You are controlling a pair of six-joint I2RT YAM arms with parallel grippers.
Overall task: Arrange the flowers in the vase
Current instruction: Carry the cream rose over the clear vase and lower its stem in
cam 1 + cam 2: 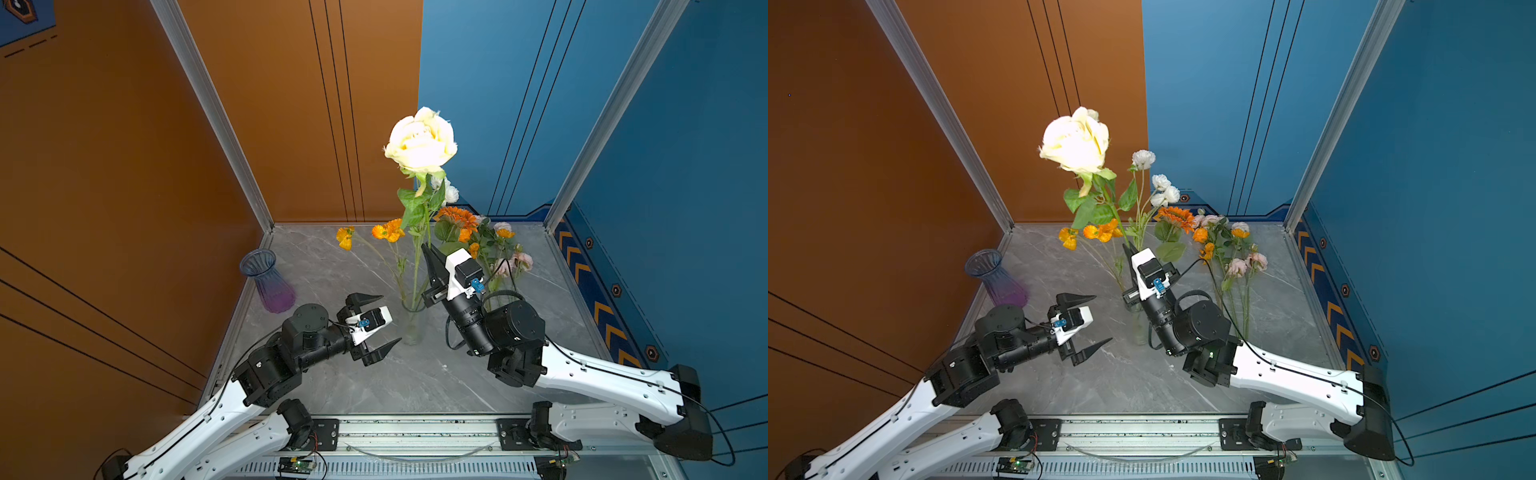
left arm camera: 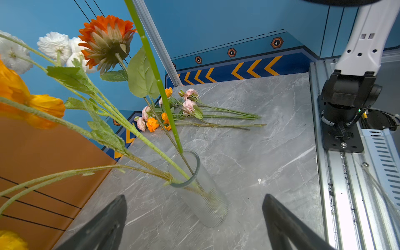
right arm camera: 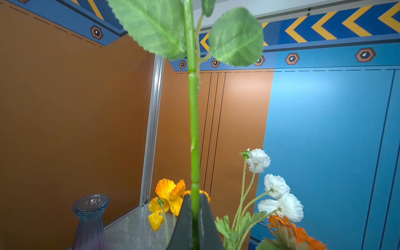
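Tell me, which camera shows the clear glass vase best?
The left wrist view: the clear vase shows whole, rim to base, stems inside. In both top views it is small and faint. The right wrist view misses it.

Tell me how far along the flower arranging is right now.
Done: orange poppies, white blooms and an orange daisy stand in the clear vase. In hand: the right hand is shut on the stem of the cream rose, its lower end at the vase mouth. Left: the pink and orange bunch lying on the table; the left hand is open and empty, and the purple vase holds nothing.
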